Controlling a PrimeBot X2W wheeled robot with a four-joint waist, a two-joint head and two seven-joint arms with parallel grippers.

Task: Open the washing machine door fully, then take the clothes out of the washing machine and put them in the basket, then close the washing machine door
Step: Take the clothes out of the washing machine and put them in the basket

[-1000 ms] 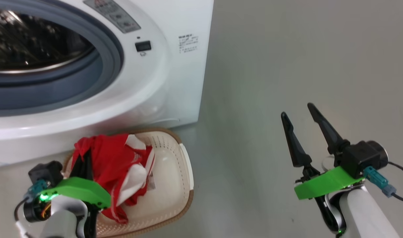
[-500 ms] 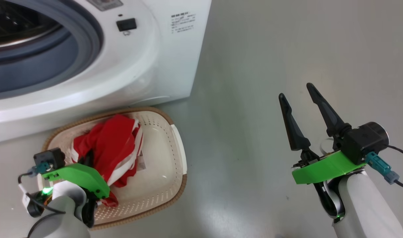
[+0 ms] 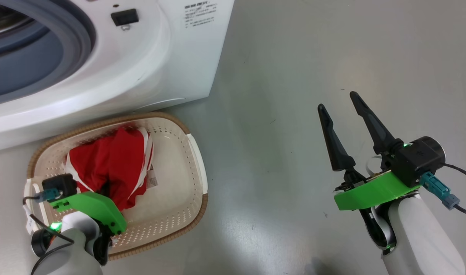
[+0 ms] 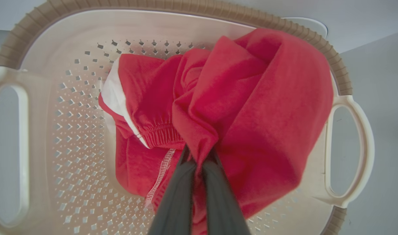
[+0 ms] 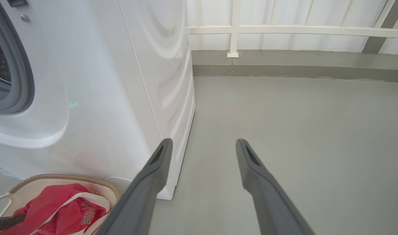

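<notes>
Jaws of the left gripper (image 4: 199,153) were clenched on a fold of the clothes (image 4: 251,107), holding the red bundle low inside the basket (image 4: 120,5), its bulk over the middle and spilling toward one handle. Those of the right gripper (image 3: 336,100) stood spread wide and empty, well off to the right of the basket above bare floor (image 3: 294,57). Just behind the basket rose the washing machine (image 3: 160,68); its grey rubber ring (image 3: 80,34) lay uncovered, so the door had evidently been opened, though how far could not be told. By my reading the task was past its middle: a garment had reached the basket but was not yet let go, since the fabric hung pinched between the fingers. What remained looked to be releasing it, checking the drum behind the basket for more (its inside was too little seen to judge), and then shutting the door.
</notes>
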